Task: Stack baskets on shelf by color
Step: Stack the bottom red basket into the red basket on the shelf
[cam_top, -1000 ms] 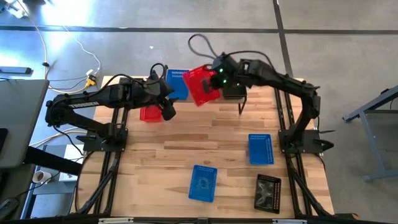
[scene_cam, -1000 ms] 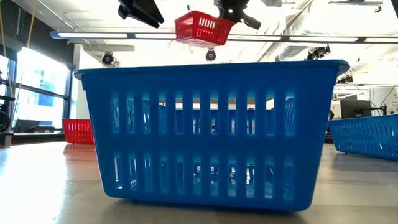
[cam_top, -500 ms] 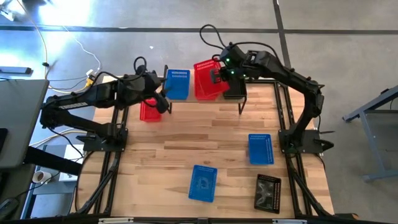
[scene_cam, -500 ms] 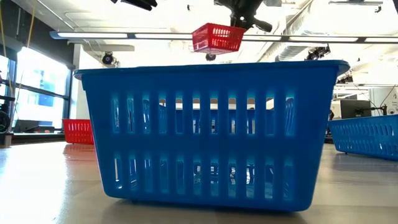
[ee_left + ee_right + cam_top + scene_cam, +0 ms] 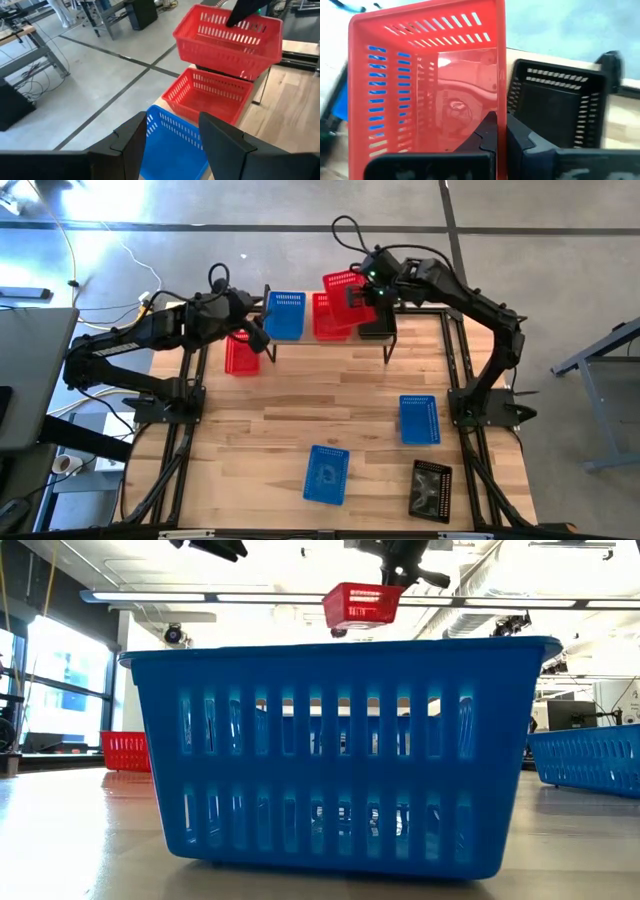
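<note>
While your right gripper [image 5: 496,131] is pinching shut on the slotted wall of a red plastic basket [image 5: 343,283], it is holding it just above another red basket [image 5: 327,317] on the shelf [image 5: 392,337]; beside it your left gripper [image 5: 172,135] is hanging open, empty, over a blue basket [image 5: 285,314].

A red basket [image 5: 345,283] is hanging in the air above a second red basket [image 5: 328,318] that is sitting on the shelf [image 5: 390,338] between a blue basket [image 5: 285,315] and a black basket [image 5: 555,107]. A third red basket [image 5: 241,356], two blue baskets [image 5: 418,419] [image 5: 326,474] and another black basket [image 5: 431,490] are lying on the tabletop.
</note>
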